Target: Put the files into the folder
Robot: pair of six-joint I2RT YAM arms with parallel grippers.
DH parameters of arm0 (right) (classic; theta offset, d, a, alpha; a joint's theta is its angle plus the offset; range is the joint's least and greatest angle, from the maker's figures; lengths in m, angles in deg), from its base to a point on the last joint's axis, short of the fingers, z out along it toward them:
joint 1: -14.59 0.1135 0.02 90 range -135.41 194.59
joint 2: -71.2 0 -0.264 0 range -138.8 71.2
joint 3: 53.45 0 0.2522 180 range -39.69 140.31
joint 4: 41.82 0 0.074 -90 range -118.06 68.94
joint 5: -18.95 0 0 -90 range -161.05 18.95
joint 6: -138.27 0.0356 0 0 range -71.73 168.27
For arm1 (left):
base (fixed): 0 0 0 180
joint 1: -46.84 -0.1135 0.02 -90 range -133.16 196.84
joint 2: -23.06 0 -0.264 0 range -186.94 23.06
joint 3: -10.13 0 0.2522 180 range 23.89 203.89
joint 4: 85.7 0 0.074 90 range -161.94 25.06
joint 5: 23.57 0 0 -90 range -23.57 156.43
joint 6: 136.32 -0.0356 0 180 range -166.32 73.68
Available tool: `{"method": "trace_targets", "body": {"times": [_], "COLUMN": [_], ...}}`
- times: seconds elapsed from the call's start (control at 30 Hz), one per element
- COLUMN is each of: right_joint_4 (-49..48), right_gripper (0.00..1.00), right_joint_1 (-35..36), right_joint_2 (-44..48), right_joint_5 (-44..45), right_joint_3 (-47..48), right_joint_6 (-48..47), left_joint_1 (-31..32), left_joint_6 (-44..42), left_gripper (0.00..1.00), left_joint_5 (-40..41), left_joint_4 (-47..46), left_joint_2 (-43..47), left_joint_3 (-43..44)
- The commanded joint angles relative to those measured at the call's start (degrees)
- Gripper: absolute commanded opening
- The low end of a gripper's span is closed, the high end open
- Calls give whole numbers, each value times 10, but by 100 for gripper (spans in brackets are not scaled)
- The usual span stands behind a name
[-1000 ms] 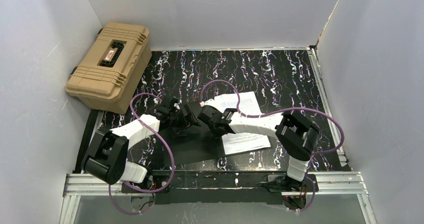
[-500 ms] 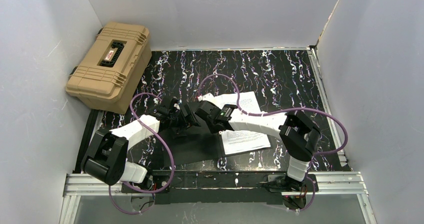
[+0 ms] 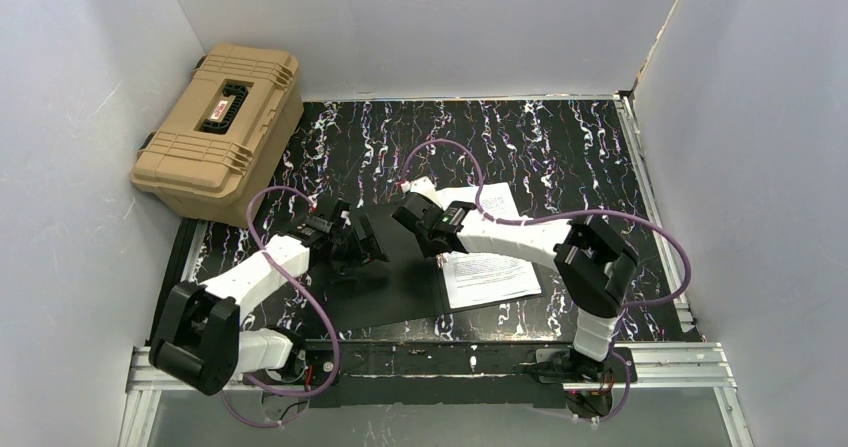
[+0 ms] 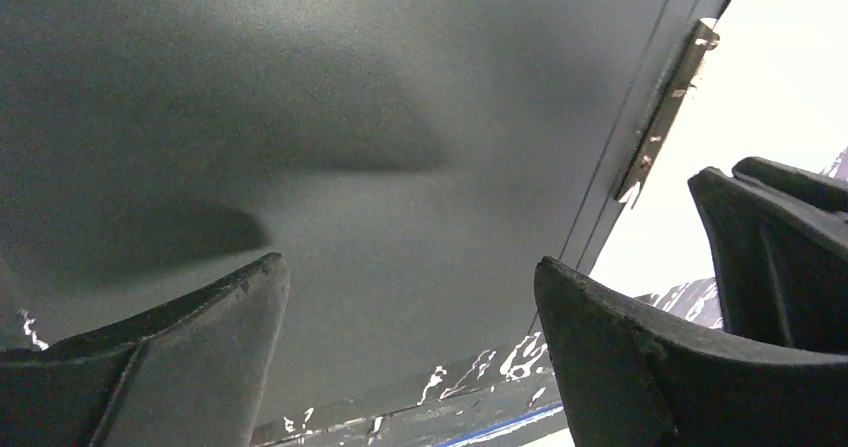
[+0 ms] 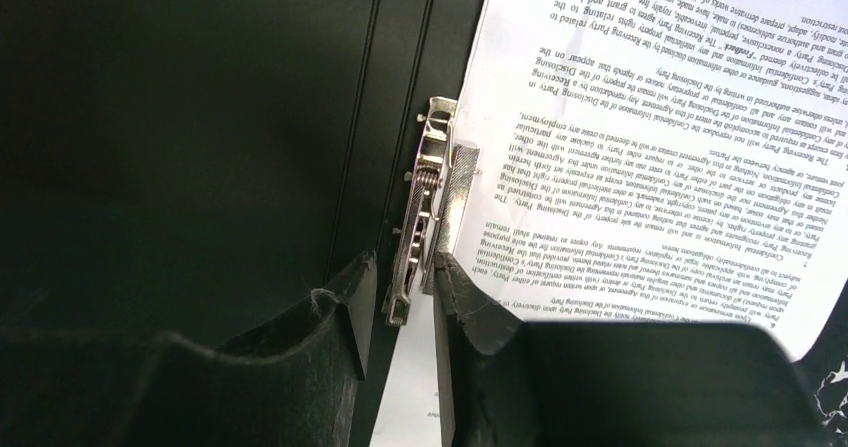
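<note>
The folder (image 3: pixel 385 287) lies open mid-table with its black inside up, also filling the left wrist view (image 4: pixel 350 117) and the left of the right wrist view (image 5: pixel 200 117). The files (image 3: pixel 495 272), white printed sheets, rest on its right half (image 5: pixel 650 117). A metal clip (image 5: pixel 430 207) runs along the spine (image 4: pixel 665 107). My right gripper (image 3: pixel 410 212) is open a little (image 5: pixel 405 277), its fingers on either side of the clip's near end with gaps showing. My left gripper (image 3: pixel 365 242) hangs wide open (image 4: pixel 407 267) over the black left cover, holding nothing.
A tan ribbed hard case (image 3: pixel 220 127) stands at the far left corner. White walls enclose the black marbled table (image 3: pixel 560 147) on three sides. Purple cables (image 3: pixel 450 162) loop above both arms.
My right jaws have gone from shut to slightly apart, and that gripper has shifted a little farther along the spine. My left gripper has drawn back to the left.
</note>
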Motion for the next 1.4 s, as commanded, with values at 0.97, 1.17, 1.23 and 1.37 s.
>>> {"method": "trace_targets", "body": {"times": [0.97, 1.17, 1.23, 1.37], "right_joint_4": [-52, -62, -62, -62], "right_gripper": [24, 18, 12, 1], "right_joint_1": [-28, -28, -28, -28], "right_joint_2": [-51, -57, -60, -60], "right_joint_5": [0, -1, 0, 3], "right_joint_3": [-24, -31, -32, -35], "right_joint_6": [42, 52, 53, 54], "left_joint_1": [0, 0, 0, 0], "left_joint_6": [-30, -32, -33, -34], "left_gripper": [96, 97, 97, 97], "left_joint_5": [18, 20, 22, 26], "left_joint_4": [126, 127, 130, 135], "left_joint_2": [130, 128, 128, 132], "left_joint_3": [63, 64, 65, 65]}}
